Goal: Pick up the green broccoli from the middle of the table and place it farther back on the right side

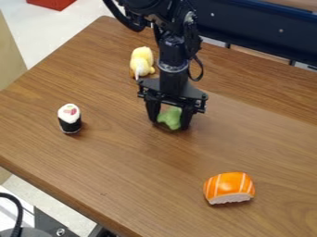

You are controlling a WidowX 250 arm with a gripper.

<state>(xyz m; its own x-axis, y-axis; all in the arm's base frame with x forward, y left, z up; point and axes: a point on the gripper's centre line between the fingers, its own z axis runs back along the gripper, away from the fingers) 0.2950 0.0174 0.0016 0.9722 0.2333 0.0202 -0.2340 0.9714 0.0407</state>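
The black gripper [169, 124] hangs low over the middle of the table, closed on a small, lumpy green toy [169, 118] that fills the space between its fingers. Behind it, near the arm, is a pale yellow toy [142, 60] with a white part pointing toward the camera. Well apart on the left stands a toy sushi roll [70, 119], black around the side and white on top with pink and green marks. Toward the lower right lies an orange, white-striped sushi piece [229, 187]. All are on a brown wood-grain table [123, 171]. Beyond it are pale floor [86, 16], a dark blue beam [260, 25] and a red object [52, 3] cut off by the top edge. The fingers partly cover the green toy, so its full shape is unclear, as is whether it touches the wood. A black cable [19, 210] is cropped at lower left.
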